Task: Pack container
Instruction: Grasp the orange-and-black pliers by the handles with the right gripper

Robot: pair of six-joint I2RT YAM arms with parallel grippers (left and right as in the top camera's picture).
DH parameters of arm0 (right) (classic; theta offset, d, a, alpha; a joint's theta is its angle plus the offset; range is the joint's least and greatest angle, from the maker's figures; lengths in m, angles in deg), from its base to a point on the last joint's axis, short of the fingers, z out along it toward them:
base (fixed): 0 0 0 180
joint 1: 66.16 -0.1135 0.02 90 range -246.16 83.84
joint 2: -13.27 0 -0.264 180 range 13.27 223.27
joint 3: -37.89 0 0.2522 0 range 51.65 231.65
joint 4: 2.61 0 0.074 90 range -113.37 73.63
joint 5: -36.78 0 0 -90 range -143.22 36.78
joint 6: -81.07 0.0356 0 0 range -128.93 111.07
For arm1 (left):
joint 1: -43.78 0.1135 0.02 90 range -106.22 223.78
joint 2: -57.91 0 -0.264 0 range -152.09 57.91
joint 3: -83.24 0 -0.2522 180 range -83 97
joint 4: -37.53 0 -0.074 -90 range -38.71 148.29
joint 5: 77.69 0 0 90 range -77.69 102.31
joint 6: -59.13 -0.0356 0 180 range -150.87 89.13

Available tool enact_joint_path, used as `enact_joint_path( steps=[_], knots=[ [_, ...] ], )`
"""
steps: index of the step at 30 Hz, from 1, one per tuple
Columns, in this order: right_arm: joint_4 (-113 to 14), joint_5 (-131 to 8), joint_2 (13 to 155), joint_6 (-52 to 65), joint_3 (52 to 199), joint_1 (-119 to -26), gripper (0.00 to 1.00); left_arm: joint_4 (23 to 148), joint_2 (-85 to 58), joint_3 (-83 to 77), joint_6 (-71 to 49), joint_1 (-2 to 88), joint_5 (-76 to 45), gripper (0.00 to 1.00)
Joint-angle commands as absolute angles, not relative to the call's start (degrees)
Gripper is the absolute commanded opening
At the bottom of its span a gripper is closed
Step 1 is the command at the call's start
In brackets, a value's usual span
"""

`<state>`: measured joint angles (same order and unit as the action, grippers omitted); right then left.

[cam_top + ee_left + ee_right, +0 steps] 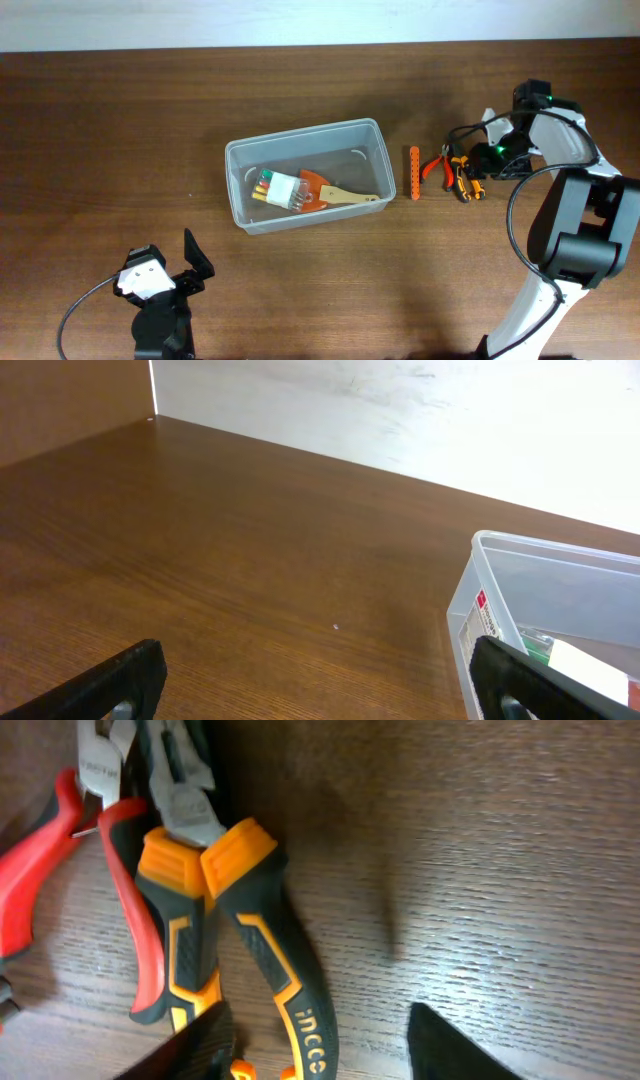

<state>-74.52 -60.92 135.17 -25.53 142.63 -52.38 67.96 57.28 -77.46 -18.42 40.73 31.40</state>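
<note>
**A:** Where does the container [305, 175] stand?

**B:** Mid-table, upright and open. Inside lie a small clear box [281, 188] of coloured bits and a wooden-handled brush [355, 197], the box overlapping the brush's orange head.

**A:** And the left arm?

**B:** Low at the near edge of the table [100, 150], short of the container's near left corner and well apart from it. The left gripper [315, 660] points past that corner toward the far side, and its wrist camera catches the container's end wall on the right. The jaws are spread wide, with only bare wood between them.

**A:** The right arm?

**B:** It rises from its base beyond the container's right end, arches away, then folds back and down toward the container. The right gripper [315, 1020] hangs low over two pairs of pliers lying right of the container. They lie past an orange bar [415, 173] that sits just beside its right wall.

**A:** Gripping anything?

**B:** No. The fingers [450, 1045] are parted, straddling one handle of the orange-and-black pliers [240, 910]. Whether they touch it, I cannot tell. The red-handled pliers [40, 890] lie close against those, on the container's side.
</note>
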Motion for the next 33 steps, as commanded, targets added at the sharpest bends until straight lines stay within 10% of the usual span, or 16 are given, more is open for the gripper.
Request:
enact_joint_path(
  steps=[1, 33],
  knots=[
    [-74.15, -62.23, 136.29, -26.29, 142.17, -52.69, 0.51, 68.00, 57.57, -77.68, -18.92, 40.52, 31.62, 0.99],
    [-73.89, -63.17, 136.24, -20.39, 144.07, -51.94, 0.17, 68.00, 57.57, -77.68, -18.92, 40.52, 31.64, 0.99]
  ],
)
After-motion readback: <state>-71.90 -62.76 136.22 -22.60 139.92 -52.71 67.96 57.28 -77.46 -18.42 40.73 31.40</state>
